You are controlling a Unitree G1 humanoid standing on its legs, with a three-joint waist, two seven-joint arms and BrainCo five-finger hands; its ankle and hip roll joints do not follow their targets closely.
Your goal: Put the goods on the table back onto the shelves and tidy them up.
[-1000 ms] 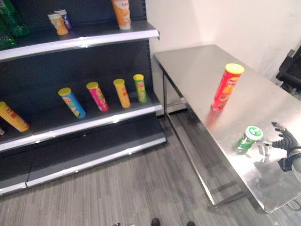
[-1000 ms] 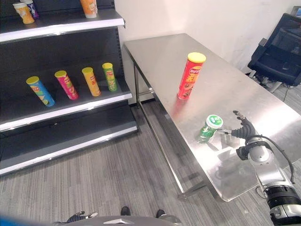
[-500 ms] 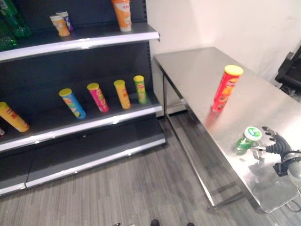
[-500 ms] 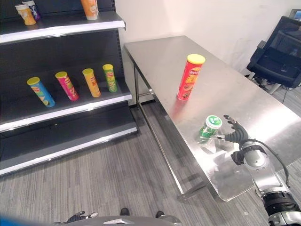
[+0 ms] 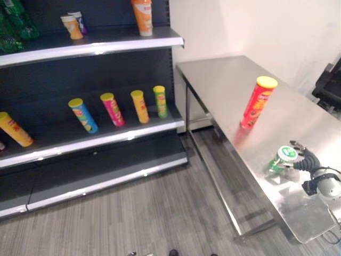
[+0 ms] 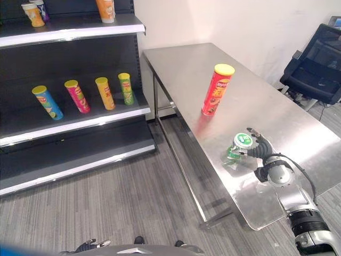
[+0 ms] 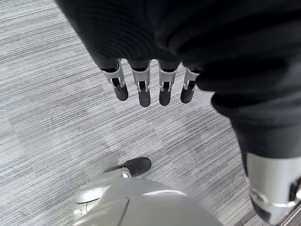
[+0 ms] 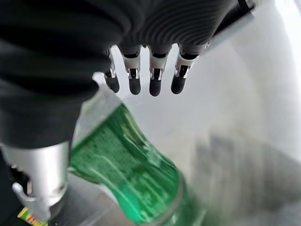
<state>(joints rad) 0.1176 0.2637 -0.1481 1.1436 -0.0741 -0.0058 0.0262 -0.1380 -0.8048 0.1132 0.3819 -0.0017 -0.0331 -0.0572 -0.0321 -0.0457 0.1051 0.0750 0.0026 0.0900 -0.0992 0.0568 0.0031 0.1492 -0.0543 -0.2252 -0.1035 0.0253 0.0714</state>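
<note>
Right hand [image 6: 259, 148] at green bottle [image 6: 238, 146] near front edge of steel tabletop [image 6: 186, 69].
Fingers [image 8: 155, 77] seen straight past the bottle in wrist view, thumb on its other side; not closed round it, contact hard to make out. Bottle's lower body visible beside hand from above. Red can [image 6: 216, 89] upright, well apart, mid-tabletop. Left hand [image 7: 155, 56] hung over floor, fingers relaxed. At least five upright cans [image 5: 120, 109] on middle shelf [image 5: 101, 140].
</note>
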